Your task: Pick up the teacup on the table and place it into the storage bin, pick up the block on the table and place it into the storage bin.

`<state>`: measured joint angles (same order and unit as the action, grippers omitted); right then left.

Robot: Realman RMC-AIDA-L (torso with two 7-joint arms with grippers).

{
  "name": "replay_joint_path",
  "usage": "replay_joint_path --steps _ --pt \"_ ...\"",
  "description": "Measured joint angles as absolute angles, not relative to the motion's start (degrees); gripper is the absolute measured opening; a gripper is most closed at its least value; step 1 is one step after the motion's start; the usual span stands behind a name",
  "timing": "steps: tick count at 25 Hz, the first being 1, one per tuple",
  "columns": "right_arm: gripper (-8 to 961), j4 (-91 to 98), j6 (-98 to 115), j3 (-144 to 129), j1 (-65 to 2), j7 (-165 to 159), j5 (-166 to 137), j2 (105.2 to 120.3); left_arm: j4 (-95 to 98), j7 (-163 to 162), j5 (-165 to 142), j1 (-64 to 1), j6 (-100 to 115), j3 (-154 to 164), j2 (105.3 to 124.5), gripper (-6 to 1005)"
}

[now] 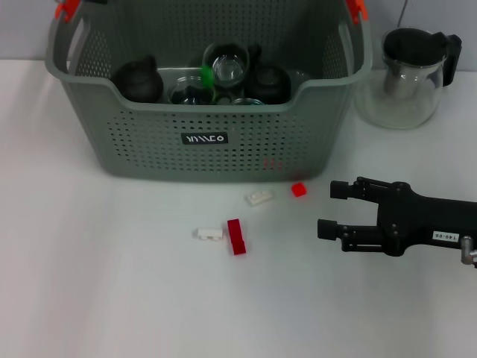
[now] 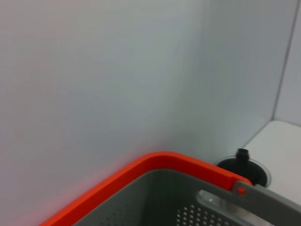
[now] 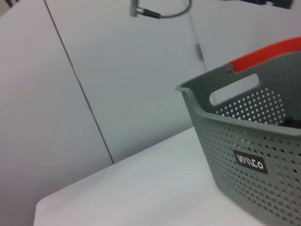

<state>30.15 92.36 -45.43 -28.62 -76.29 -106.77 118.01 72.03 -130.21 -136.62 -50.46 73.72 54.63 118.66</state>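
Observation:
The grey-green storage bin (image 1: 149,153) stands at the back of the white table, and its wall also shows in the left wrist view (image 2: 164,197) and the right wrist view (image 3: 235,136). Inside it lie dark teapots and glass teacups (image 1: 227,68). No teacup shows on the table itself. In front of the bin lie a long red block (image 1: 237,236), a small red block (image 1: 299,189) and two white blocks (image 1: 259,197) (image 1: 209,233). My right gripper (image 1: 326,209) hovers open to the right of the blocks, holding nothing. The left gripper is out of view.
A glass teapot with a black lid (image 1: 406,78) stands right of the bin; its lid (image 2: 242,165) peeks past the bin's orange handle clip (image 2: 155,162). A pale wall rises behind the table.

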Motion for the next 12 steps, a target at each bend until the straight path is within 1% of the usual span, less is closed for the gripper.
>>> replay_joint_path --steps 3,5,8,10,12 --pt "915 30.14 92.39 -45.33 -28.27 -76.21 -106.78 117.78 76.99 -131.69 -135.43 -49.21 79.16 54.2 118.69 605" --pt "916 30.09 92.3 -45.29 -28.21 -76.22 -106.79 117.59 81.95 -131.47 -132.48 -47.38 85.04 54.4 119.26 829" --pt "916 29.9 91.95 -45.27 -28.15 -76.23 -106.8 117.52 89.34 -125.97 -127.14 -43.81 97.02 56.93 120.98 877" --pt "916 29.68 91.66 -45.26 -28.13 -76.16 -106.79 117.47 94.12 -121.61 -126.45 -40.55 105.37 61.26 122.9 910" --pt "916 29.63 91.46 -45.26 -28.1 -76.17 -106.79 117.39 97.15 -120.29 -127.66 -37.63 108.98 66.26 124.07 926"
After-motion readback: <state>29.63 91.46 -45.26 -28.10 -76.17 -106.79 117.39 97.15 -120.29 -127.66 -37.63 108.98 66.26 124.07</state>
